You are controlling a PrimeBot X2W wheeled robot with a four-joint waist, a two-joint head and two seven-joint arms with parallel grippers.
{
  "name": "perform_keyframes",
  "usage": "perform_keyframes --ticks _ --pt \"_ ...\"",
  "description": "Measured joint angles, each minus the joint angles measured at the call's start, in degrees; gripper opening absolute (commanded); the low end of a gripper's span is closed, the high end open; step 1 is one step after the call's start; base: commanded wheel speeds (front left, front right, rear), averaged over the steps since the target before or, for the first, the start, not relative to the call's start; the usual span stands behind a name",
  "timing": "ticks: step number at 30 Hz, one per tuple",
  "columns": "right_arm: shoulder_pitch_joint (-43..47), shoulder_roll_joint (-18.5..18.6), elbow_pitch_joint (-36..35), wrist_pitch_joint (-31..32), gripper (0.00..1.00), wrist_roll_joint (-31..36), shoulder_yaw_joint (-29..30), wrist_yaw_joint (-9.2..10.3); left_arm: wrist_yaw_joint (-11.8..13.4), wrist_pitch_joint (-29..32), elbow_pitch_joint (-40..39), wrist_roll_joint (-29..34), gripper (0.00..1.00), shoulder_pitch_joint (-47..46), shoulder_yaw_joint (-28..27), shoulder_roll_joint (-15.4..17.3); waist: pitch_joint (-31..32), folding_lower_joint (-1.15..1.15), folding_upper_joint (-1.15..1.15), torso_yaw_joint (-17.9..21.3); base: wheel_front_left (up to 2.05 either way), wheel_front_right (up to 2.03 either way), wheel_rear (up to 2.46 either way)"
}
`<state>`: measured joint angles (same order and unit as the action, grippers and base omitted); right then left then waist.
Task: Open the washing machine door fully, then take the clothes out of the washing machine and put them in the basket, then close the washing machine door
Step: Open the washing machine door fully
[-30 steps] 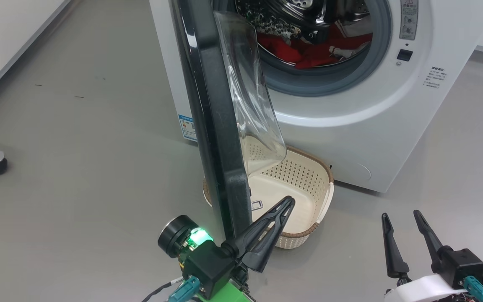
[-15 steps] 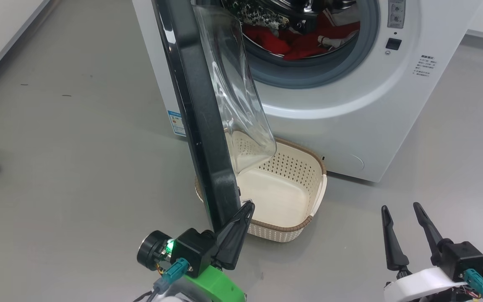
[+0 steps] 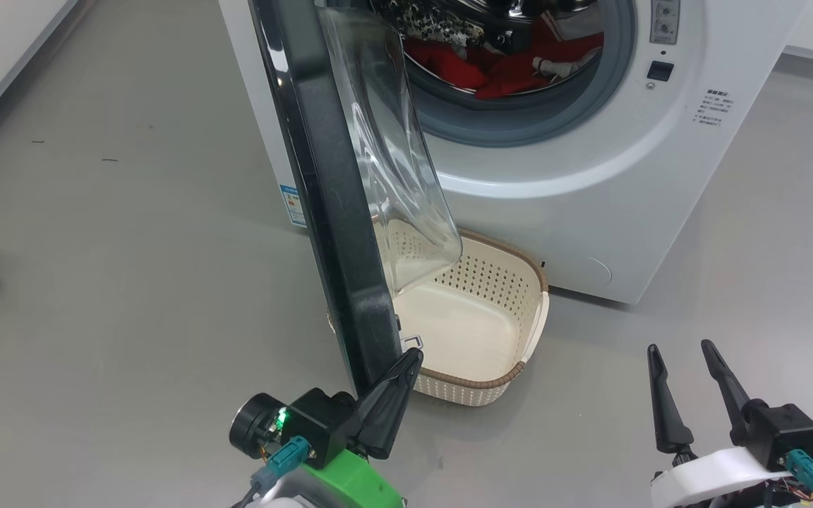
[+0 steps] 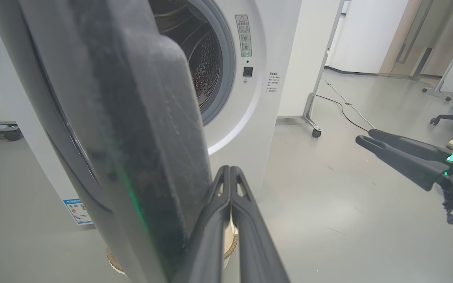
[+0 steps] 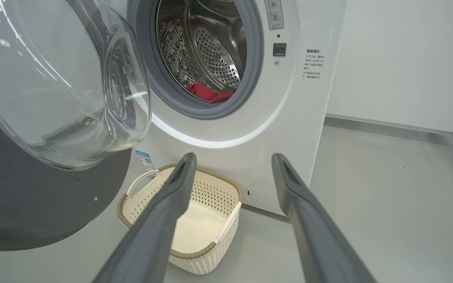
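Two-fingered left gripper point(image 3: 413, 355), pressed together, sits beside glossy black washing machine door point(image 3: 329, 212); right gripper point(image 3: 679, 346) spread, perforated basket point(image 3: 463, 394) ahead.

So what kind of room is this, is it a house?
Probably a lab or office with a laundry corner: a white washing machine and cream basket on a bare grey floor, with a wheeled metal stand and a cable nearby.

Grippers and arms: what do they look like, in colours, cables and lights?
Left gripper: long tapering dark jaws on a black block with a green light, teal cable connector, bright green wrist shell. Right gripper: the same jaws and block, teal connector, white wrist shell.
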<state>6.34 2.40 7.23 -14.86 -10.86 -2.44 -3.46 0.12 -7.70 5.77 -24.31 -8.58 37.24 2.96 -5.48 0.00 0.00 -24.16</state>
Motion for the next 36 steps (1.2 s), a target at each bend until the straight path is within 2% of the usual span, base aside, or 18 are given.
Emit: perform_keyframes --ticks 25,36 --pt "0.14 -0.12 0.54 0.0 1.0 0.0 1.99 -0.18 3.2 -4.25 1.12 -0.81 0.0 0.1 -0.01 -0.31 1.23 0.0 0.0 -5.45 0.0 0.0 0.0" --pt "0.09 -0.15 0.89 0.0 1.0 0.44 1.04 -1.01 5.15 -5.02 0.21 -0.21 0.0 2.01 -3.37 -0.29 0.78 0.0 0.0 -6.64 0.0 0.0 0.0"
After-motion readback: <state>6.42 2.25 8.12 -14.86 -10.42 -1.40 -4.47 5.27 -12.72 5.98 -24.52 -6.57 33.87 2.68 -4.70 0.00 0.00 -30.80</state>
